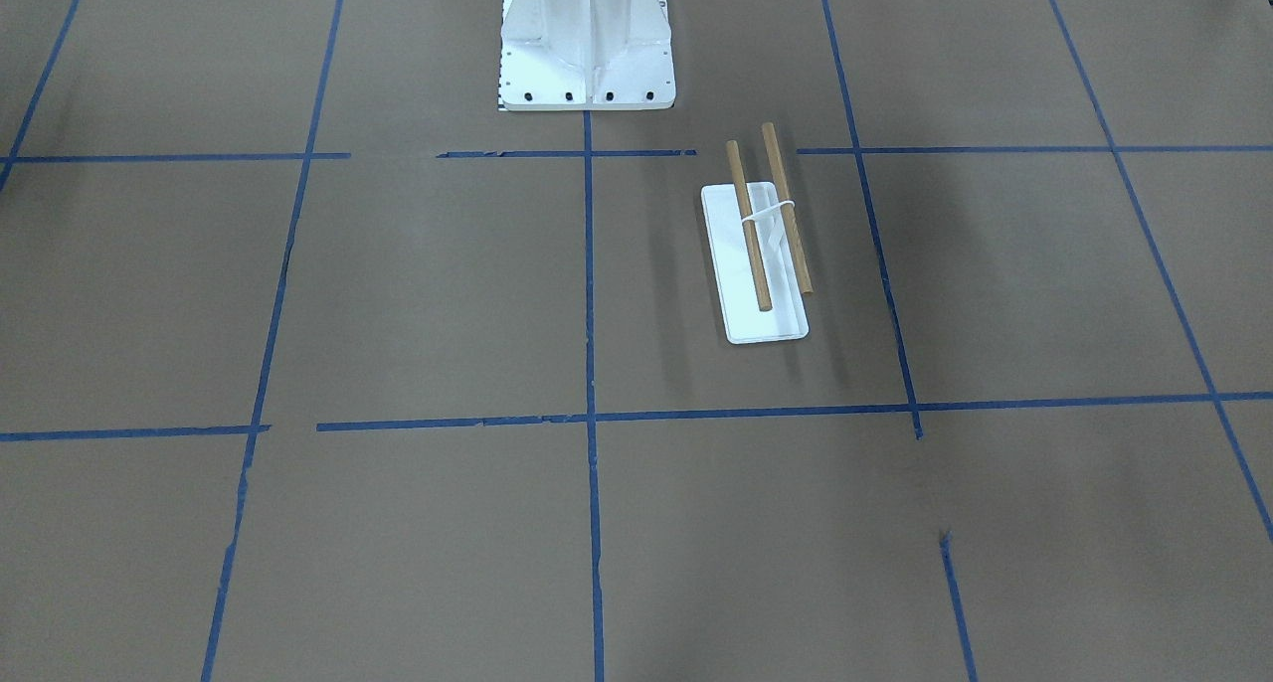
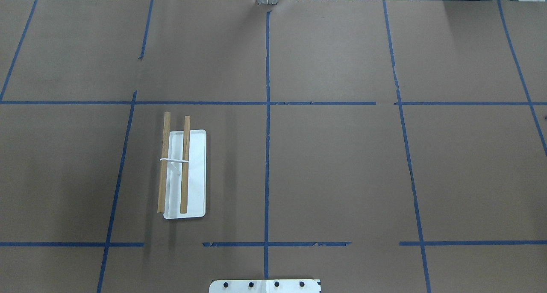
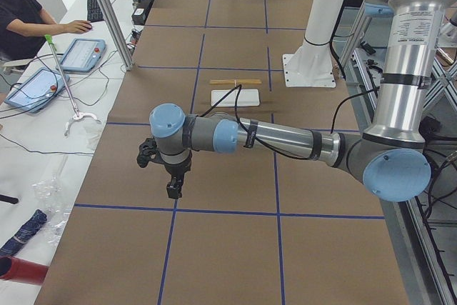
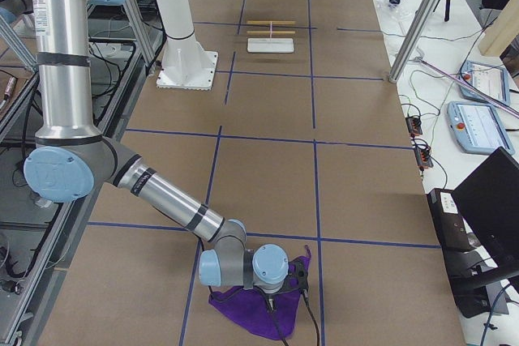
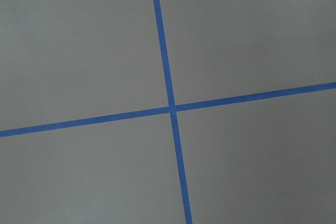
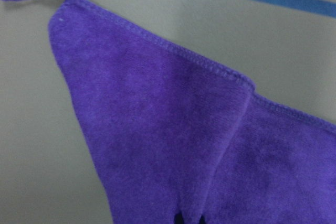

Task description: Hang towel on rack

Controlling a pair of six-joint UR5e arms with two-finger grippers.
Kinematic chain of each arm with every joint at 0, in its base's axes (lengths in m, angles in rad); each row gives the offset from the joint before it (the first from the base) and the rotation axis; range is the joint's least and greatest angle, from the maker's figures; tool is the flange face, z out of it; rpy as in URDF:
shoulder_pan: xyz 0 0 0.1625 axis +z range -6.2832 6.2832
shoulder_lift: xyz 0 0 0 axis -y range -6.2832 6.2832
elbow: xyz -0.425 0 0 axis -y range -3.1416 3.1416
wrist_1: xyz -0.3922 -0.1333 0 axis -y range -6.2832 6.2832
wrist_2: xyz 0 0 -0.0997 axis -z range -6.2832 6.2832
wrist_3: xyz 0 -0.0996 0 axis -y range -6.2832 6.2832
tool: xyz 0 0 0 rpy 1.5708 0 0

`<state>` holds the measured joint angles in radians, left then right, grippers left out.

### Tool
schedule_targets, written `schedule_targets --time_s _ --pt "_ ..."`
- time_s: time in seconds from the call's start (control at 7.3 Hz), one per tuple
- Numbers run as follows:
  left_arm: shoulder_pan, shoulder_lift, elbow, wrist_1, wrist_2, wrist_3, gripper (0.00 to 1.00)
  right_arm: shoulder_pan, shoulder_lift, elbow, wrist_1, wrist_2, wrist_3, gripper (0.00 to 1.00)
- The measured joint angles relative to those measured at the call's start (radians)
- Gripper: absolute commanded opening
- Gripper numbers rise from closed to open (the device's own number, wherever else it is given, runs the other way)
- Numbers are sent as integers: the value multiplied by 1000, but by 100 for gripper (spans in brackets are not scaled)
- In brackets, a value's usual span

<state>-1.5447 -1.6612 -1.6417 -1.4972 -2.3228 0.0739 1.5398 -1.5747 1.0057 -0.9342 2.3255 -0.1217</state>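
The rack (image 1: 756,264) stands on the table on my left half, with a white tray base and two wooden rods; it also shows in the overhead view (image 2: 186,173) and both side views (image 3: 235,94) (image 4: 270,42). The purple towel (image 4: 259,313) lies on the table at the far right end and fills the right wrist view (image 6: 173,145). My right gripper (image 6: 188,219) is down on the towel, its dark fingertips close together on a raised fold. My left gripper (image 3: 173,189) hovers over bare table far from the rack; I cannot tell whether it is open or shut.
The white metal pedestal (image 1: 587,46) is bolted at the robot's side of the table. Blue tape lines (image 5: 168,108) grid the brown table. An operator (image 3: 21,12) and tablets (image 3: 82,53) are beside the table. Aluminium posts (image 4: 418,30) stand along the far edge.
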Motion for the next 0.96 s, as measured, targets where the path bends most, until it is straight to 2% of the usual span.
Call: schedule_targets --time_s 0.27,0.55,0.96 --pt "0 0 -1 0 -1 0 100 22 -1 81 0 84 5 0" --pt "0 0 -14 0 -1 0 100 55 1 232 -8 132 25 0" --pt "1 -13 -56 -28 0 -2 100 31 62 458 -9 175 265 0"
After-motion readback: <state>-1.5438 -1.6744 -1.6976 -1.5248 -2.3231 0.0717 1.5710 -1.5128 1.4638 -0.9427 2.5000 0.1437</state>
